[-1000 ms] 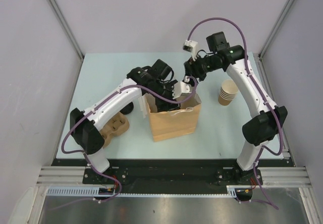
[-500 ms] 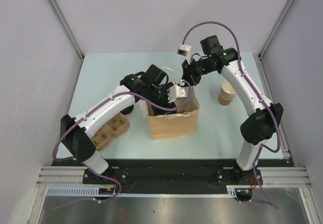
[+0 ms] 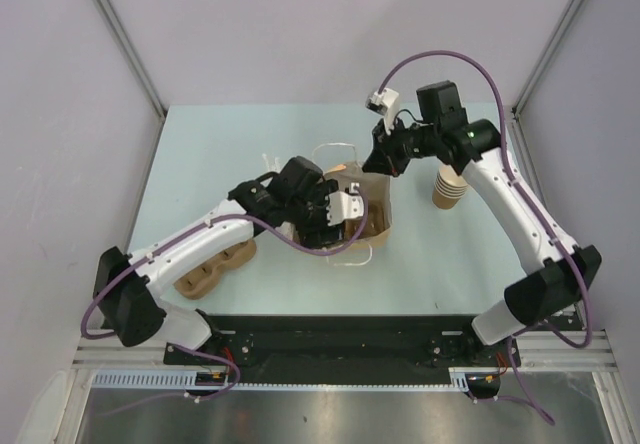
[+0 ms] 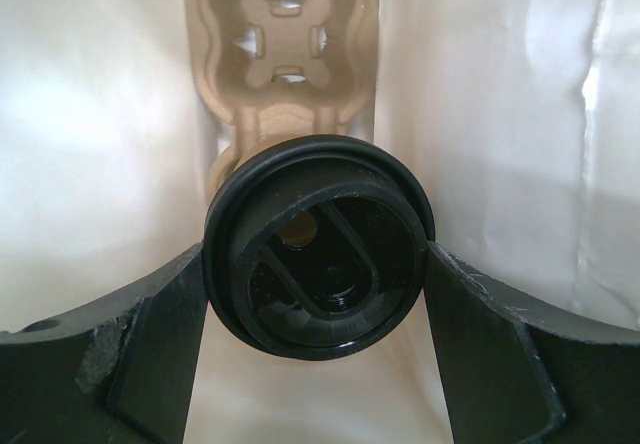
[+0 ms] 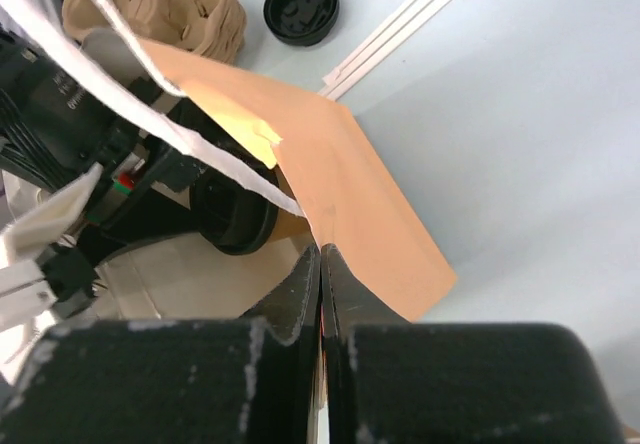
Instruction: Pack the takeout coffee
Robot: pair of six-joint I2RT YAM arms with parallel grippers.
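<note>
The takeout coffee (image 4: 318, 249) shows its round black lid end-on, inside the brown paper bag (image 3: 376, 214). My left gripper (image 4: 318, 264) reaches into the bag's mouth, its fingers (image 4: 170, 314) pressed against both sides of the lid. In the top view the left gripper (image 3: 335, 214) sits in the bag's opening and hides the cup. My right gripper (image 5: 320, 249) is shut on the bag's rim (image 5: 345, 179), and in the top view this right gripper (image 3: 383, 162) is at the bag's far side. The coffee's lid (image 5: 236, 214) also shows in the right wrist view.
A pulp cup carrier (image 3: 215, 264) lies left of the bag. Another pulp tray (image 4: 285, 44) shows deep in the bag beyond the lid. A stack of lidless cups (image 3: 452, 184) stands at the right. A loose black lid (image 5: 301, 6) and white wrapped sticks (image 5: 400, 24) lie left of the bag.
My right gripper has shut on the bag's rim. The bag has tipped from upright, its mouth now facing up. The left gripper went lower into it with the coffee.
</note>
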